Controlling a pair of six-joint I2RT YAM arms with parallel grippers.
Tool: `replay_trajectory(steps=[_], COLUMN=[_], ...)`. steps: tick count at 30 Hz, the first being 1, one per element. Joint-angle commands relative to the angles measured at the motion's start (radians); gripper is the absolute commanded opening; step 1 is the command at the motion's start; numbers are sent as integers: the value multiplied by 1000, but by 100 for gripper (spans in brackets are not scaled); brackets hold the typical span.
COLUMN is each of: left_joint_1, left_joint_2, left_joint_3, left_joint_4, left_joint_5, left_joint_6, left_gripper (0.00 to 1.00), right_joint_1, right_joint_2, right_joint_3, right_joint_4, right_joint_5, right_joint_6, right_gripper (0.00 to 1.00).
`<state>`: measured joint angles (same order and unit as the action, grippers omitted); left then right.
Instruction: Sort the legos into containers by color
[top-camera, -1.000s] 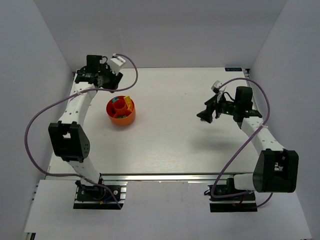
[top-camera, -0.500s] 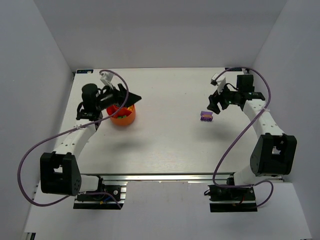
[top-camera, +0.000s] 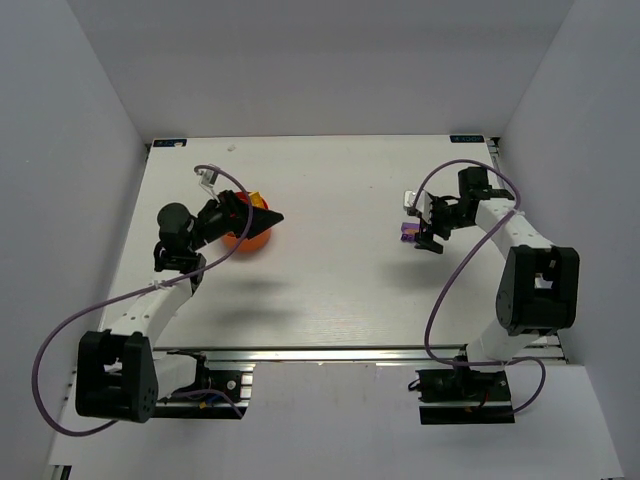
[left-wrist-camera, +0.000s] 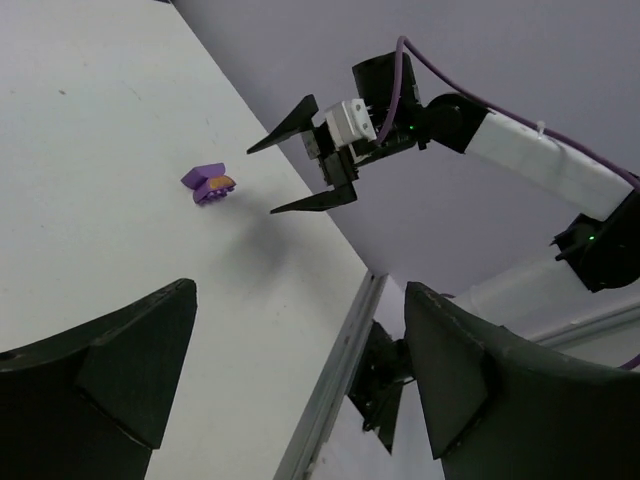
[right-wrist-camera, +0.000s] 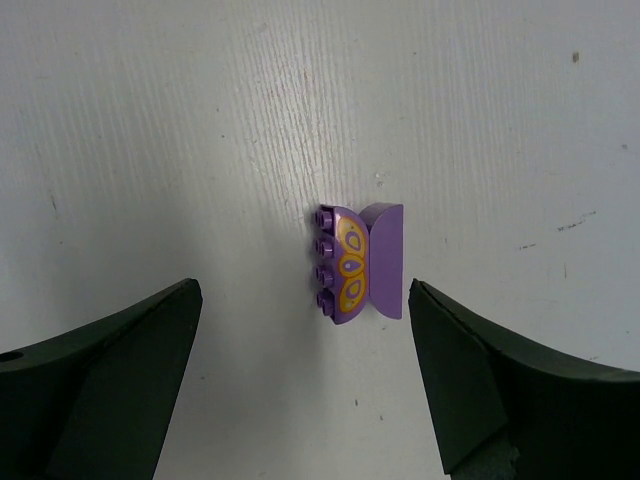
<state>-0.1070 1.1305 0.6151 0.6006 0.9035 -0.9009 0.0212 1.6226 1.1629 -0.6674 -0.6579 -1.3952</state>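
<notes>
Left pincer (left-wrist-camera: 300, 290) and right pincer (right-wrist-camera: 302, 298) both released; right has moved over purple lego (right-wrist-camera: 360, 262).

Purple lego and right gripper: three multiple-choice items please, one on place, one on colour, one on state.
1. Where on the table is the purple lego?
A) left half
B) right half, under the right gripper
C) dead centre

2. What colour is the pattern on its rounded face?
A) yellow-orange
B) green
C) white

3. How do the right gripper's jaws stand?
A) shut on the lego
B) shut, empty
C) open, holding nothing

Key:
1 B, the top view shows it on the right half, below that gripper.
2 A, the right wrist view shows yellow-orange ovals.
3 C, both fingers stand wide of the lego, which lies on the table.
</notes>
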Motion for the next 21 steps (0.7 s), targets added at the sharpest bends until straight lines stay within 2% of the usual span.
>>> replay_trajectory(steps=[1, 2, 3, 5, 6, 7, 8, 14, 21], left_joint_1=[-5, -5, -5, -5, -5, -5, -5, -5, -5], left_joint_2=[72, 77, 78, 60, 43, 25, -4, -97, -44], left_joint_3=[-25, -23, 0, 38, 79, 95, 107, 43, 80], left_joint_4=[166, 169, 95, -36, -173, -255, -324, -246, -302], left_joint_5=[67, 61, 58, 40, 22, -6, -20, -9, 28], left_joint_6=[-67, -44, -14, 109, 159, 254, 287, 290, 306], left_gripper=[88, 83, 79, 78, 78, 78, 78, 80, 81], right_joint_1=[6, 5, 9, 9, 11, 13, 17, 32, 34], right_joint_2=[17, 31, 37, 62, 74, 86, 112, 207, 287], right_joint_3=[32, 37, 41, 49, 55, 60, 79, 155, 218], right_joint_4=[58, 64, 71, 91, 89, 94, 88, 101, 60], right_joint_5=[-25, -22, -13, 4, 13, 23, 32, 98, 129], right_joint_6=[-30, -25, -22, -25, -36, -44, -51, -51, -61], right_gripper=[89, 89, 89, 89, 89, 89, 89, 89, 89])
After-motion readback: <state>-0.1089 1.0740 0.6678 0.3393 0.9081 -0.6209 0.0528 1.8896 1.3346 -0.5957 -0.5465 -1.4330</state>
